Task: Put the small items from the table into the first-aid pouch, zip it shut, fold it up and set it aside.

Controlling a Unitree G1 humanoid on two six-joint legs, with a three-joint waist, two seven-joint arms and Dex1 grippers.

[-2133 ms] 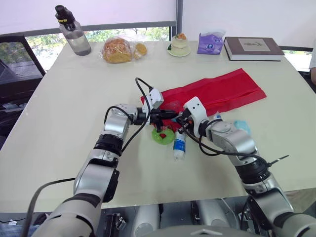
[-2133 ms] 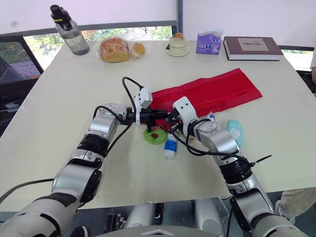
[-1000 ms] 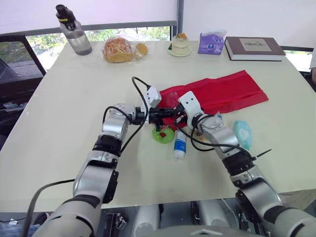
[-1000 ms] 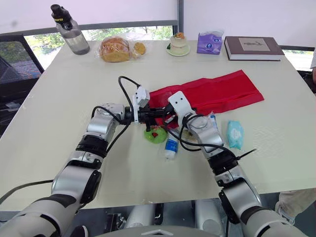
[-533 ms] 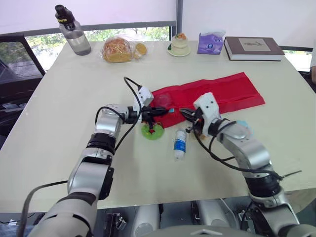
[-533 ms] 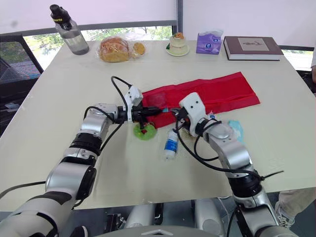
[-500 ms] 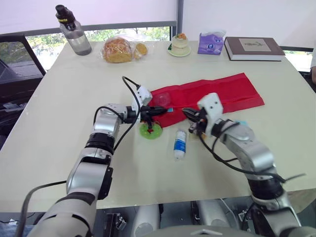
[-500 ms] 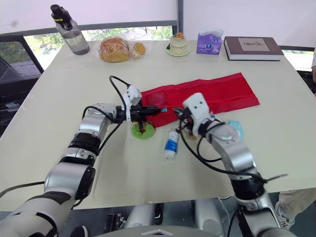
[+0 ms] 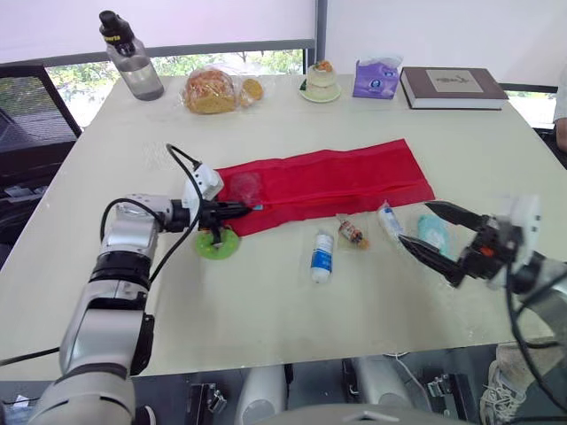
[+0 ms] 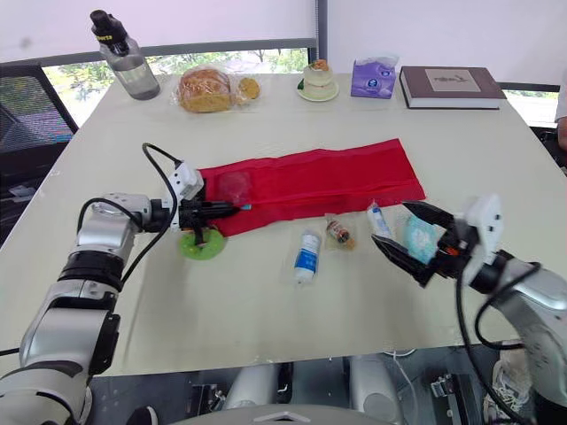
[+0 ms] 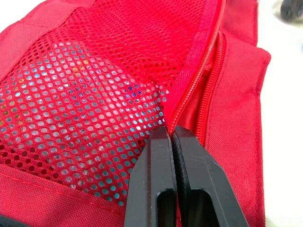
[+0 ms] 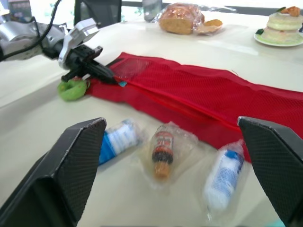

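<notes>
The first-aid pouch [image 9: 328, 184] has been drawn toward the robot's left since the earlier frames and is now laid out long and flat on the table [image 9: 266, 310]. The right gripper [image 9: 414, 224] has been pulled well back to the right.

The pouch's zip edge, near its left end, is pinched by the left gripper [image 9: 237, 210]. In the left wrist view the fingers [image 11: 156, 179] are pressed together on the edge where the mesh pocket meets the zip. Something shiny is seen through the mesh. The right gripper's jaws are spread wide above the table.

The pouch is judged to be light, limp cloth that will sag and bunch when lifted. It is best held by a stitched seam or the zip tape, not by the mesh.

Four small items are left just beside the pouch's near edge: a little bottle with a blue label [image 9: 321, 257], a wrapped vial [image 9: 352, 232], a white tube [image 9: 388, 220] and a teal packet [image 9: 431, 232]. All are judged light. The film-wrapped ones are likely slippery and are better taken across the middle. A green disc [image 9: 217, 245] lies under the left gripper.

At the far edge a water bottle [image 9: 130, 57], bagged bread [image 9: 211, 90], a small cake [image 9: 322, 81], a tissue pack [image 9: 376, 78] and a book [image 9: 450, 87] are set. No label or title can be read.
</notes>
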